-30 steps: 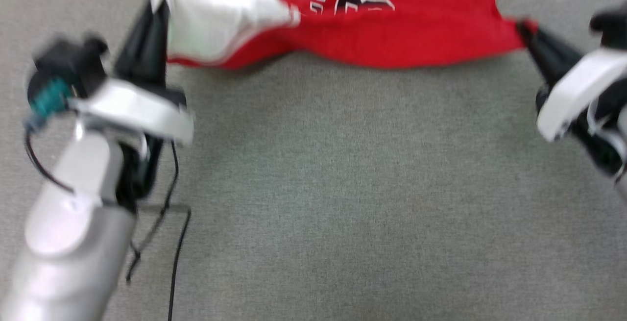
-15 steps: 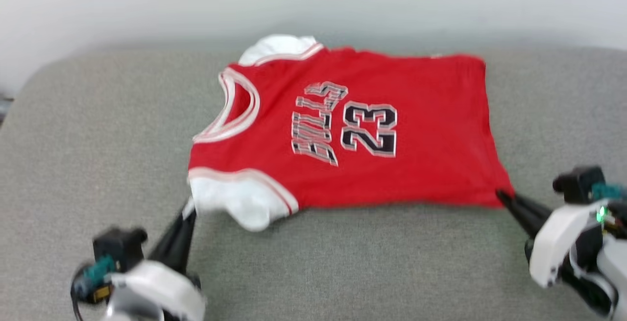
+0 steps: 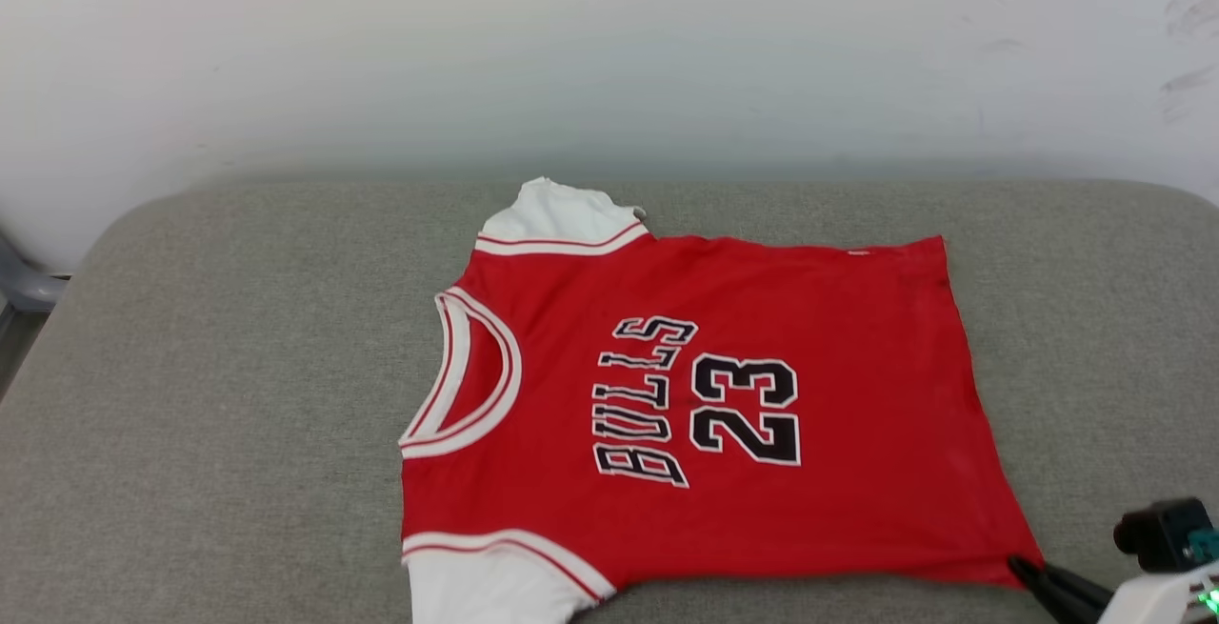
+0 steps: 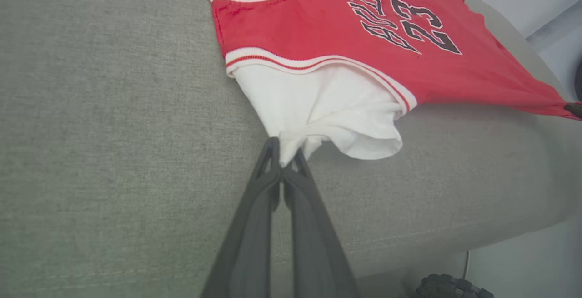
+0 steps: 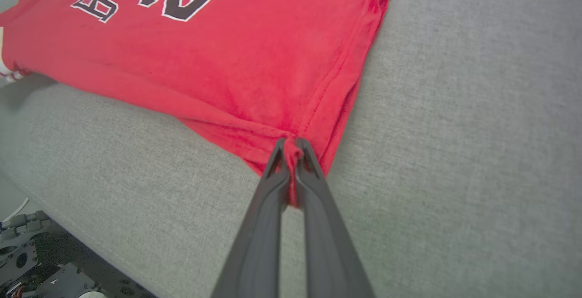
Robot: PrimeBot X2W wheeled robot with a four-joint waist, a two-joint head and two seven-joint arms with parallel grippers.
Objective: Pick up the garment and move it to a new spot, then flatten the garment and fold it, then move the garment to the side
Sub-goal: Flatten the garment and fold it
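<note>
A red jersey-style garment (image 3: pixel 762 395) with white short sleeves lies chest-up and mostly flat on a grey fabric-covered counter (image 3: pixel 238 367), with a pale wall (image 3: pixel 609 52) behind it. In the head view the striped collar (image 3: pixel 512 372) points towards our left and the hem towards our right, so the garment's long axis runs side to side in front of us and the black lettering and numerals (image 3: pixel 705 405) read sideways. Our left gripper (image 4: pixel 284 152) is clenched on a pinch of the near sleeve (image 4: pixel 318 107), which gathers into a small bunch at the fingertips. Our right gripper (image 5: pixel 293 145) is clenched on the near hem corner (image 5: pixel 259 138), where the red cloth puckers between its two dark fingers. The whole garment stretches away from both grippers towards the wall, and its near edge runs between the two holds, close to the counter's front edge. The far sleeve (image 3: pixel 557 219) lies flat at the far side. Each arm already holds its own end, so neither is nearer than the other. We judge the flattening nearly done. A fold would probably carry this held near edge over the chest towards the far edge, along a crease parallel to the long axis.
</note>
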